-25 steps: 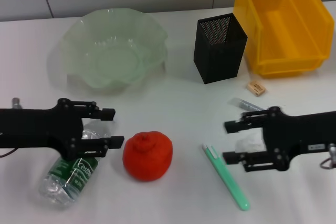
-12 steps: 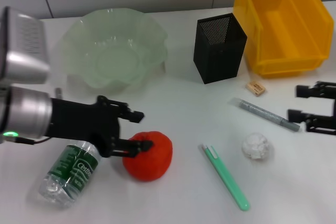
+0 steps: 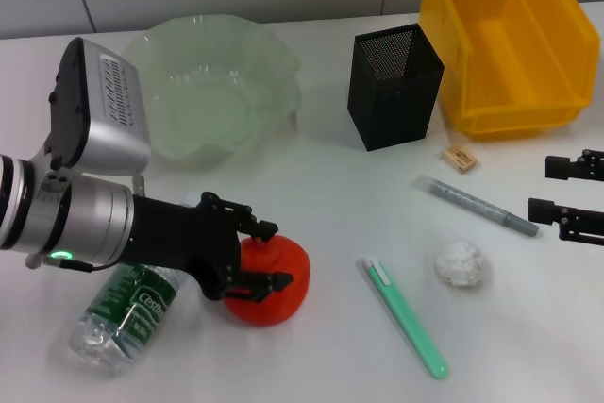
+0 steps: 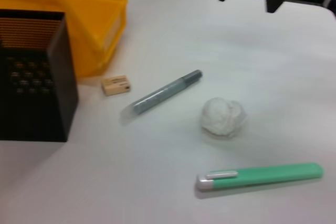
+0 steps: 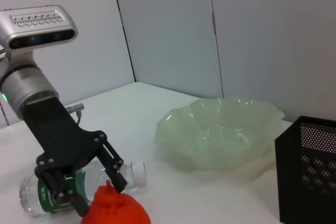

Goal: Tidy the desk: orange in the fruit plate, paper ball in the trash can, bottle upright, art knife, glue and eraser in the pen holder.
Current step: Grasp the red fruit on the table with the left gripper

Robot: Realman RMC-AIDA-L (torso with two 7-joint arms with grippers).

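The left gripper point(image 3: 262, 254) sits low at the round red-orange orange point(image 3: 274, 280), its black fingers spread to either side of the fruit's near flank, one above and one below as seen from the head view, not yet squeezing. The orange rests on the white surface point(image 3: 330, 205), just beside the clear plastic bottle with the green label point(image 3: 123, 313), which lies on its side. The big translucent pale-green fruit plate with the wavy rim point(image 3: 151, 73) stands well behind them.

To my eye the orange looks firm but slightly yielding, heavy enough to roll if nudged, with a dimpled skin that should give decent grip. The widest part of its girth seems the best place to hold; too high near the knob and it could squirt out.

The right gripper point(image 3: 571, 191) hangs near the surface's right edge, fingers apart and holding nothing, near the grey pen-like stick point(image 3: 481, 205). The off-white crumpled paper ball point(image 3: 461, 263), the mint-green slim art knife point(image 3: 408, 316) and the tiny tan eraser point(image 3: 460, 158) lie loose, with the black mesh pen holder point(image 3: 394, 87) and yellow plastic trash can point(image 3: 510, 35) behind.
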